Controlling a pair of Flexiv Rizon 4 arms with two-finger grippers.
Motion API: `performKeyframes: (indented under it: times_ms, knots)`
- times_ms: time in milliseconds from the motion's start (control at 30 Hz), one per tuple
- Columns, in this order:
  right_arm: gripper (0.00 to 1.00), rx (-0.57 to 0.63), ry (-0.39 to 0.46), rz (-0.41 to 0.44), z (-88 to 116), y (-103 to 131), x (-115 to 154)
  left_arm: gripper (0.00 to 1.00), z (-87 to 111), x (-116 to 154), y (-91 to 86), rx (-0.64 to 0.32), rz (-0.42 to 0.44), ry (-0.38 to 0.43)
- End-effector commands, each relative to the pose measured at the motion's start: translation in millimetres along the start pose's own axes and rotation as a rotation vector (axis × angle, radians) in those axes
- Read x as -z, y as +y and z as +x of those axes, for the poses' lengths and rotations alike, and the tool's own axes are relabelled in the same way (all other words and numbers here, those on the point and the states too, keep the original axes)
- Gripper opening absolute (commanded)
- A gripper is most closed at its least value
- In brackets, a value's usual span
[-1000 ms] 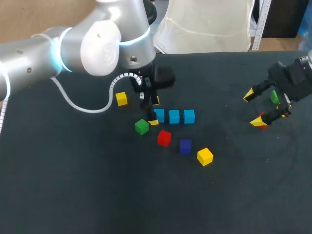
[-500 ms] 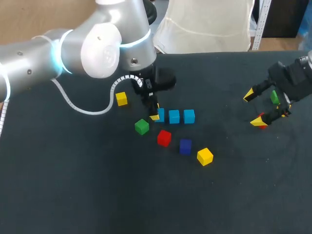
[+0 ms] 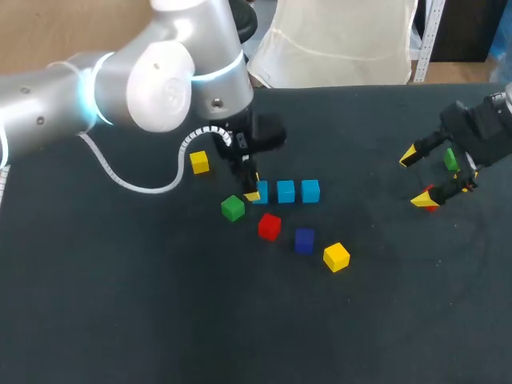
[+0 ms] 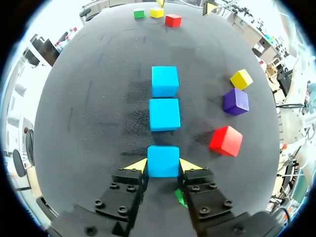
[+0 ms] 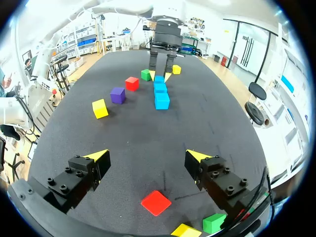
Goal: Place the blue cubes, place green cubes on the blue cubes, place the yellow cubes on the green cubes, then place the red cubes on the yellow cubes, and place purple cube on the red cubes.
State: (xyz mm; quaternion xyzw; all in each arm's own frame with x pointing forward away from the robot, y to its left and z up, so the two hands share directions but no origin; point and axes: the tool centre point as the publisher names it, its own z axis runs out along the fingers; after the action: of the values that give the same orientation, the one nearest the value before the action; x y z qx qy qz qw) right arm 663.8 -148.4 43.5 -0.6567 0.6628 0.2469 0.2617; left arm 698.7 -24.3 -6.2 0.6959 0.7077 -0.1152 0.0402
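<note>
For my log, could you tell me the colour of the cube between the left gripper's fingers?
The cube is light blue, clearest in the left wrist view.

The black table (image 3: 160,304) carries a row of three light-blue cubes (image 3: 286,191). By the row's left end lie a green cube (image 3: 233,209) and a yellow cube (image 3: 199,162). In front of the row are a red cube (image 3: 270,227), a purple cube (image 3: 304,241) and a second yellow cube (image 3: 337,257). Well off to its right lie a far red cube (image 5: 156,202), a far green cube (image 5: 214,222) and a far yellow cube (image 5: 186,230).

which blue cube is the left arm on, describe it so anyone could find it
On the black table, find the row of three light blue cubes near the middle. It is the end cube nearest the green cube, the only one clasped between the left hand's yellow tips.
</note>
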Motion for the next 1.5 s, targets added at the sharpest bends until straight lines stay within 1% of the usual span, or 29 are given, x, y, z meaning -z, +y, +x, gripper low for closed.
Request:
performKeyframes:
  times_ms: [33, 233, 300, 467, 500, 533, 567, 600, 633, 1133, 1333, 1433, 1500]
  knots:
    - [1.00, 0.001, -0.003, -0.001, 0.6, -0.6, -0.2, 0.20, 2.8, -0.8, -3.6, 0.004, -0.006, -0.013]
    - [1.00, 0.001, -0.003, -0.001, 0.6, -0.6, -0.2, 0.21, 2.0, -1.1, -3.5, 0.017, -0.006, -0.027]
    - [1.00, 0.001, -0.003, -0.001, 0.6, -0.6, -0.2, 0.24, 1.6, -1.1, -3.0, 0.021, -0.006, -0.030]
    - [1.00, 0.001, -0.003, -0.001, 0.6, -0.6, -0.2, 0.25, 0.4, -0.6, -0.6, 0.028, -0.009, -0.040]
    - [1.00, 0.001, -0.003, -0.001, 0.6, -0.6, -0.2, 0.30, -0.2, -0.3, -0.2, 0.025, -0.010, -0.036]
    - [1.00, 0.001, -0.003, -0.001, 0.6, -0.6, -0.2, 0.40, -0.4, -0.2, 0.0, 0.024, -0.009, -0.036]
    - [1.00, 0.001, -0.003, -0.001, 0.6, -0.6, -0.2, 0.60, -0.7, -0.2, 0.2, 0.020, -0.007, -0.037]
    - [1.00, 0.001, -0.003, -0.001, 0.6, -0.6, -0.2, 0.86, -1.0, -0.1, 0.4, 0.018, -0.006, -0.036]
    - [1.00, 0.001, -0.003, -0.001, 0.6, -0.6, -0.2, 1.00, -1.1, -0.2, 0.4, 0.017, -0.005, -0.035]
    - [1.00, 0.001, -0.003, -0.001, 0.6, -0.6, -0.2, 1.00, 1.8, -0.9, -0.4, 0.027, 0.001, -0.030]
    - [1.00, 0.001, -0.003, -0.001, 0.6, -0.6, -0.2, 1.00, -0.1, 1.5, 0.7, 0.010, -0.010, -0.039]
    - [1.00, 0.001, -0.003, -0.001, 0.6, -0.6, -0.2, 1.00, 4.1, 10.8, -1.7, 0.008, -0.025, -0.092]
    - [1.00, 0.001, -0.003, -0.001, 0.6, -0.6, -0.2, 1.00, 8.3, 21.9, -5.0, 0.012, -0.053, -0.121]
